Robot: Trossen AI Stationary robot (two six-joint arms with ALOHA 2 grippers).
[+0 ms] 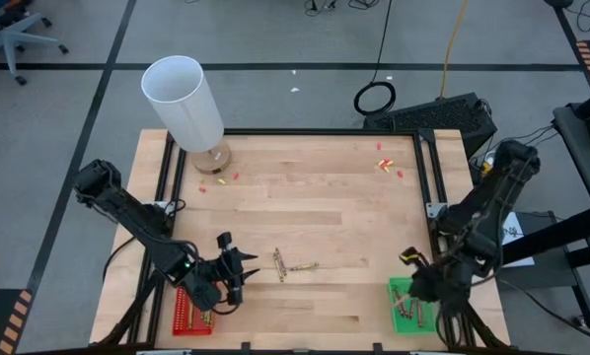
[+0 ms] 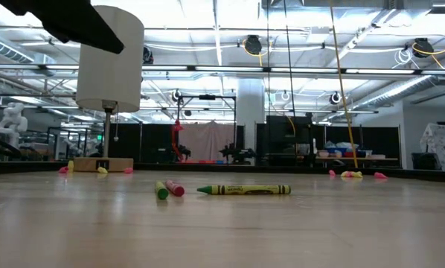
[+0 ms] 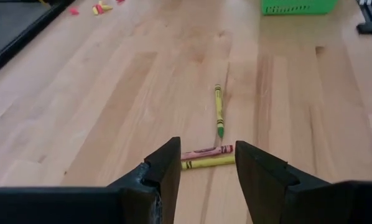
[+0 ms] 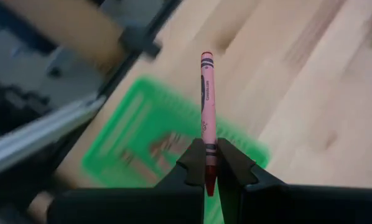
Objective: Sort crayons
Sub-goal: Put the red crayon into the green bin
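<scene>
Wooden table (image 1: 305,197) from above: three crayons (image 1: 295,266) lay mid-table, the left gripper (image 1: 238,273) just beside them near the red tray (image 1: 184,314), and the right gripper (image 1: 420,281) hung over the green tray (image 1: 399,292). Level across the table, the crayons (image 2: 230,190) lay flat. The left wrist showed parted, empty fingers (image 3: 167,165) before them. The right wrist showed fingers (image 4: 192,165) clamped on a red crayon (image 4: 206,106).
</scene>
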